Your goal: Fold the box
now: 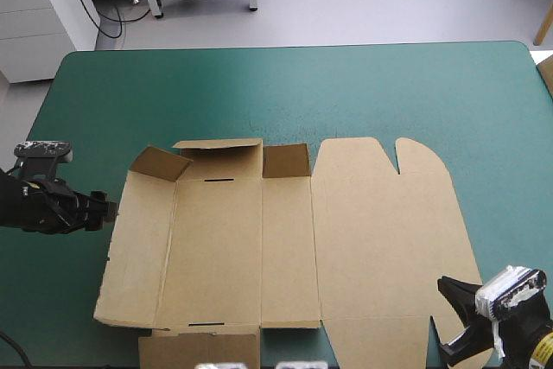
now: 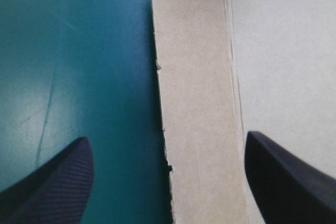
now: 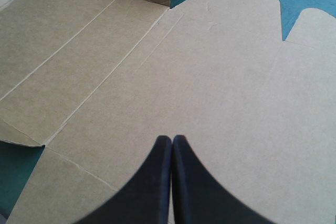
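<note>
Box (image 1: 285,239), a cut sheet of brown board, lies mid-table on the teal-green table cover (image 1: 363,92), nearly all flat. Only the small far-edge flaps (image 1: 218,160) are tipped up, and the wide lid panel (image 3: 236,103) lies flat to the right. Left gripper (image 2: 167,137), w/ broad black fin fingers, is spread wide at the box's left edge: one finger over bare cover, the other over board, w/ the narrow left wall strip (image 2: 194,103) between them. Right gripper (image 3: 172,142) has its fingers pressed together in one point, over the lid panel near its near-right corner; can't tell if it touches. Step in hand is prob. raising the left wall. To do it well: slip the outer finger under the ragged edge, pinch the strip only, hinge it up along the crease w/o dragging. Use the right tip to pin the sheet so it doesn't slide.
</note>
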